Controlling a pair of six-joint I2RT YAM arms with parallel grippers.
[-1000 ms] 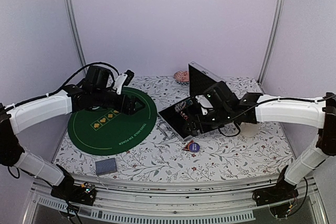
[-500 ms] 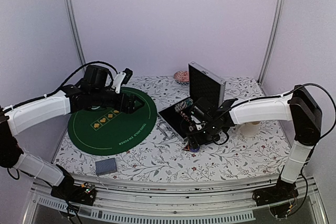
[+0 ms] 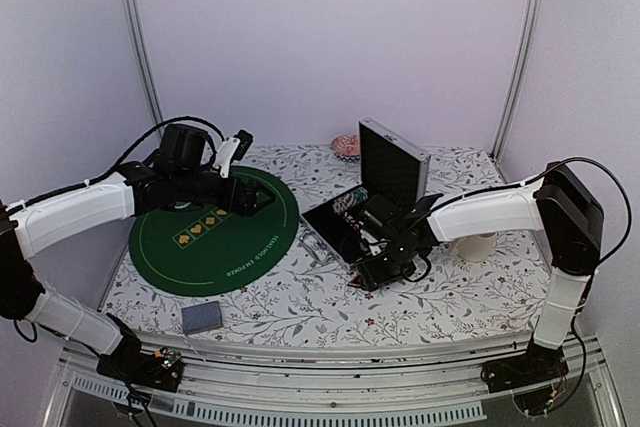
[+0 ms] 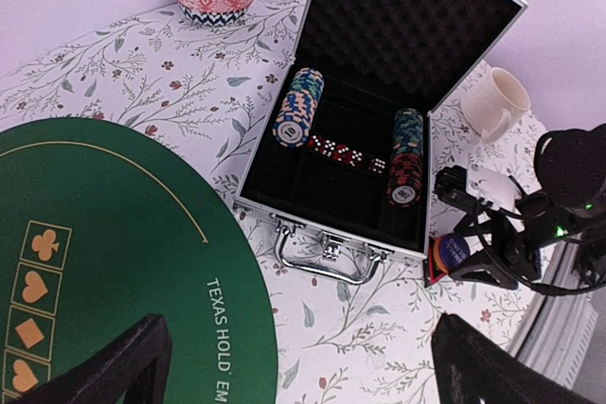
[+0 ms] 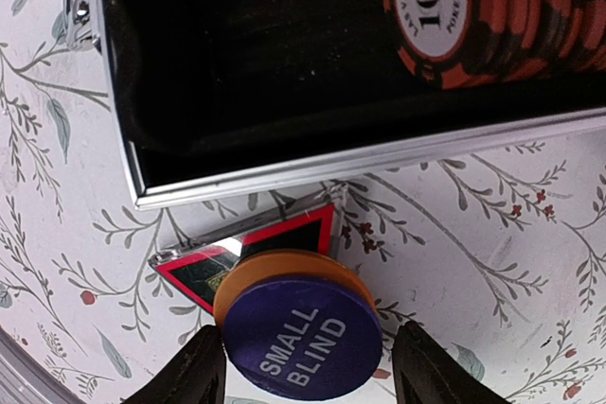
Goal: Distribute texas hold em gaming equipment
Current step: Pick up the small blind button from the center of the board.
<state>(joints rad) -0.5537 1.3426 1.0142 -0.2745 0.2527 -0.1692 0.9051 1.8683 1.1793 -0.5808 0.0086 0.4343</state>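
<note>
An orange round button (image 5: 303, 333) with a purple "SMALL BLIND" face lies on a red-edged triangular plaque (image 5: 284, 238) on the table, just outside the case's near corner. My right gripper (image 5: 308, 371) is low over it, open, one finger on each side of the button. In the top view the right gripper (image 3: 372, 269) hides the button. Striped chip stacks (image 4: 295, 106) (image 4: 404, 182) stand in the open case; a red-black "100" stack (image 5: 473, 7) shows up close. A grey-blue card deck (image 3: 201, 317) lies at the front left. My left gripper (image 3: 245, 197) is open and empty over the green mat.
The silver case (image 4: 331, 224) stands open with its lid (image 3: 392, 162) upright and red dice (image 4: 346, 150) inside. A round green Texas Hold'em mat (image 3: 210, 242) covers the left of the table. A cream mug (image 3: 478, 245) stands right of the case, a patterned bowl (image 3: 346, 146) at the back.
My right arm has swung from over the case down to the button at the case's near corner, its fingers now on either side of it. The left arm has barely moved.
</note>
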